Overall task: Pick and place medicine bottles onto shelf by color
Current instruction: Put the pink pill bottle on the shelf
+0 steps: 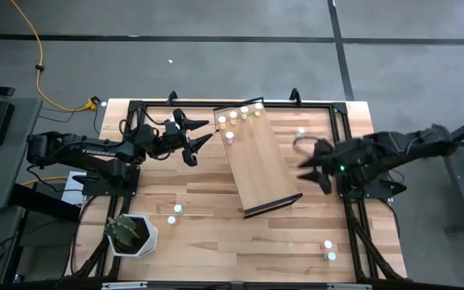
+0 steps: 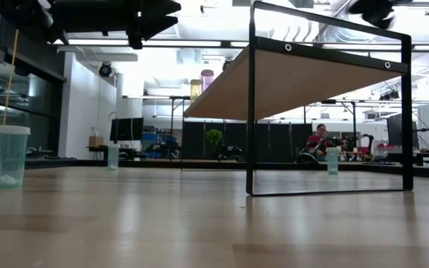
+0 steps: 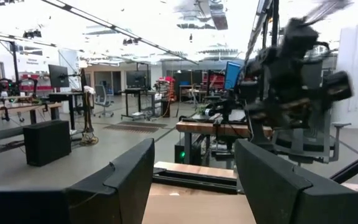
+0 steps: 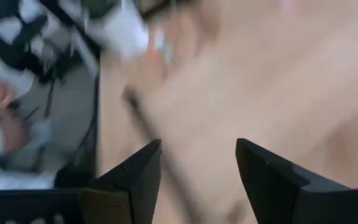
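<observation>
The shelf [image 1: 261, 165] is a tilted light-wood board with a dark frame, standing mid-table; the low view shows it raised on its frame [image 2: 304, 78]. Several small bottles [image 1: 234, 121] stand on its far end, yellow and pink ones among them. Teal bottles stand on the table at the near left [image 1: 175, 213], near right [image 1: 329, 250] and far right [image 1: 300, 131]. My left gripper [image 1: 208, 130] is open and empty, just left of the shelf's far end. My right gripper [image 1: 303, 171] is open and empty, right of the shelf, and shows blurred.
A white pot with a plant [image 1: 131, 235] stands at the near left corner. Dark frame rails [image 1: 341, 121] run along the table's far and right edges. In the low view teal bottles [image 2: 10, 156] stand at left, with another [image 2: 332, 160] beyond the shelf frame.
</observation>
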`<state>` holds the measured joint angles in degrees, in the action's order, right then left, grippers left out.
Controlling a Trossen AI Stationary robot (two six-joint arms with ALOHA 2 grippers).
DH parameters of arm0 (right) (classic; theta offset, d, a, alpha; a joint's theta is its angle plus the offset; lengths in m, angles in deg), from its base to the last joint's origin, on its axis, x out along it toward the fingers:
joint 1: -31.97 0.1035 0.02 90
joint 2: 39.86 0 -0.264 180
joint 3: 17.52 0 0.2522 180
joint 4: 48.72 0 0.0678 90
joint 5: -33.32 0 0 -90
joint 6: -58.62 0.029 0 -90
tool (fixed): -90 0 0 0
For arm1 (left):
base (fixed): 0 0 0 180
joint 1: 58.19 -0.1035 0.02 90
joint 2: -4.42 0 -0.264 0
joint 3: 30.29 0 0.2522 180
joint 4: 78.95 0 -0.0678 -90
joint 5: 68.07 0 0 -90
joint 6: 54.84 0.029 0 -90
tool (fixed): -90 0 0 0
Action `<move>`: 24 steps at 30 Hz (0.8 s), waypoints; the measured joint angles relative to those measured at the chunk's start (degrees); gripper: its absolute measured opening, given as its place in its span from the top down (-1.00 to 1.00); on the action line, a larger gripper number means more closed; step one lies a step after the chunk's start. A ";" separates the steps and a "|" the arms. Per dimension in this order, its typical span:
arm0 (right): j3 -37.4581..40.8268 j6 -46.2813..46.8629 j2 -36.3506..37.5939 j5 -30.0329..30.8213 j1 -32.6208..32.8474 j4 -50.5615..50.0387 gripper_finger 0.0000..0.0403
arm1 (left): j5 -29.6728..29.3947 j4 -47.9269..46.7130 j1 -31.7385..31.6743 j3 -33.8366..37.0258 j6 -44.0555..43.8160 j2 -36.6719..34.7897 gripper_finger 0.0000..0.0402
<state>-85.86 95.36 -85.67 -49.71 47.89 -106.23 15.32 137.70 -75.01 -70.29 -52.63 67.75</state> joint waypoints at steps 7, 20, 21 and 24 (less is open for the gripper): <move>-9.26 39.45 -13.62 -3.81 16.33 -30.66 0.02 | 0.11 -0.29 0.02 0.00 -0.66 0.00 -0.06; -1.91 63.94 -28.84 -20.48 29.28 -17.80 0.02 | 0.11 -0.46 0.02 0.00 -1.58 0.00 -0.06; -1.32 64.48 -29.58 -20.52 29.68 -16.24 0.02 | 0.11 -0.46 0.00 0.00 -1.60 0.00 -0.06; -0.70 66.58 -31.88 -20.13 30.78 -14.91 0.02 | 0.07 -0.46 0.00 0.00 -1.97 0.00 -0.06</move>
<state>-86.57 161.94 -117.55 -69.84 78.67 -121.13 15.39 137.25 -75.01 -70.29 -54.61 67.75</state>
